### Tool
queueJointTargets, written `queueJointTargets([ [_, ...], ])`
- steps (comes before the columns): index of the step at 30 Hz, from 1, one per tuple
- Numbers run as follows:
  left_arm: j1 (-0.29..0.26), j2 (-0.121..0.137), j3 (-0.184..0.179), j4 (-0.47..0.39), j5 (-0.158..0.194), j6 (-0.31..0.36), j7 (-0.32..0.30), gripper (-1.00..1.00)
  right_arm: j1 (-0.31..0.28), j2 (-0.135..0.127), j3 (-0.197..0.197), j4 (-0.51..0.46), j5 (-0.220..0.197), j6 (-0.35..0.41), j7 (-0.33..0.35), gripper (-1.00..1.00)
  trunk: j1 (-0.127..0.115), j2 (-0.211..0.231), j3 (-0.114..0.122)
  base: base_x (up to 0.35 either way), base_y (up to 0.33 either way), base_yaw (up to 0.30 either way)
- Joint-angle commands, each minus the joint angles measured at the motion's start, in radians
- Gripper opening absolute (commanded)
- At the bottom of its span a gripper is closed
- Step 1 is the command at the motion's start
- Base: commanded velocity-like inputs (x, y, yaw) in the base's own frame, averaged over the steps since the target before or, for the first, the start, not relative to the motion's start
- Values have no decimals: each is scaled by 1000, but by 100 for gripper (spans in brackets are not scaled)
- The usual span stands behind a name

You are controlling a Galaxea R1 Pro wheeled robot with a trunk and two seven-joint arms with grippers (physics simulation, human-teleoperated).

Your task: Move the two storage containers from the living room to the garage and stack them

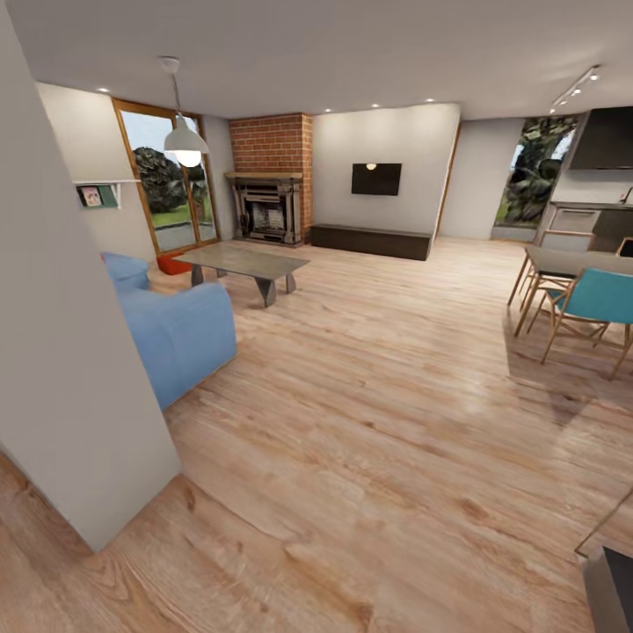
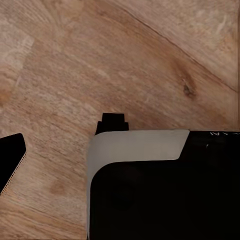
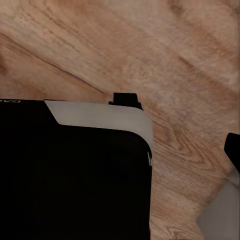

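1. The robot is standing at the living room's near end, with a pale wall corner [image 1: 61, 352] crowding the left of the head view and the blue sofa [image 1: 180, 338] sitting just past it.
2. Beyond the sofa, an orange-red patch [image 1: 173, 264] is showing on the floor by the glass door [image 1: 171, 189], at the left end of the coffee table [image 1: 251, 261]. It is probably one or both storage containers, but it is too small to say which.
3. In my judgement the fetching step is only beginning, and nothing is being carried.
4. The next move is calling for a drive across the open wood floor [image 1: 369, 396], rounding the sofa and staying clear of the table legs.
5. The left wrist camera is looking down at planks and the robot's own dark base [image 2: 150, 195]. The left gripper's opening cannot be told.
6. The right wrist camera is showing the same base [image 3: 75, 175] over planks. The right gripper's opening also cannot be told, and both arms are well apart from that orange patch.
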Motion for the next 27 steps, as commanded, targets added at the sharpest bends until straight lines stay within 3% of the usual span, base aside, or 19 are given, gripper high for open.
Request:
queueJointTargets([
  [1,0,0,-2,-1,7,3,-4,100,-1,0,8,2,-8,-5,-1,100,1,0,-1,321,0,0],
  [17,0,1,-1,-1,7,2,-4,100,-1,0,8,2,-9,-4,-1,100,1,0,-1,321,0,-212],
  [27,0,1,-2,-1,7,2,-4,100,-1,0,8,2,-9,-4,-1,100,1,0,-1,321,0,-31],
])
